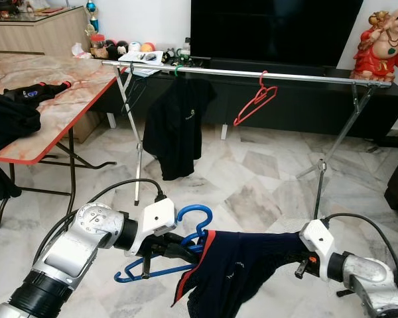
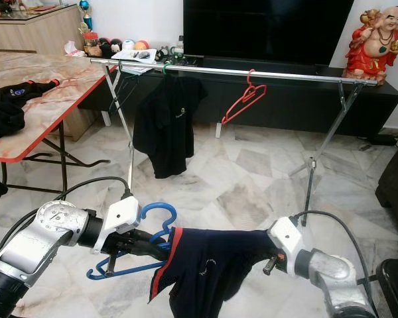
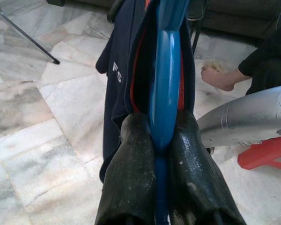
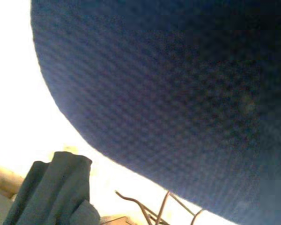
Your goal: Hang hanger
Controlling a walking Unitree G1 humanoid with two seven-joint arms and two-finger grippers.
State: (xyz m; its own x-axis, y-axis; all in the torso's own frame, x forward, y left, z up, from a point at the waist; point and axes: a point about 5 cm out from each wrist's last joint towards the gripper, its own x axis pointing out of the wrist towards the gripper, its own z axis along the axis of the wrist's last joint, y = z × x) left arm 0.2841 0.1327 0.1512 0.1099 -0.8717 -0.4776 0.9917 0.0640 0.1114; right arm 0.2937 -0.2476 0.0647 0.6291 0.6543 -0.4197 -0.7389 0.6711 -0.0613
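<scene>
Low in the frame's centre, the left gripper [image 1: 186,252] is clamped on the blue hanger [image 1: 160,267] carrying a navy shirt [image 1: 242,266], whose far end reaches the right gripper [image 1: 304,260] with fingers hidden by cloth, while the clothes rail [image 1: 252,73] spans the upper frame.

Both head views look forward and down from above the arms, sharing the clothes rail [image 1: 245,73] across the upper frame, the tabletop [image 1: 46,99] at upper left and the marble floor [image 1: 252,179]. The left wrist camera looks along its fingers [image 3: 131,178], very near the blue hanger [image 3: 165,84]. The right wrist camera sits pressed close against navy cloth [image 4: 178,93].
</scene>
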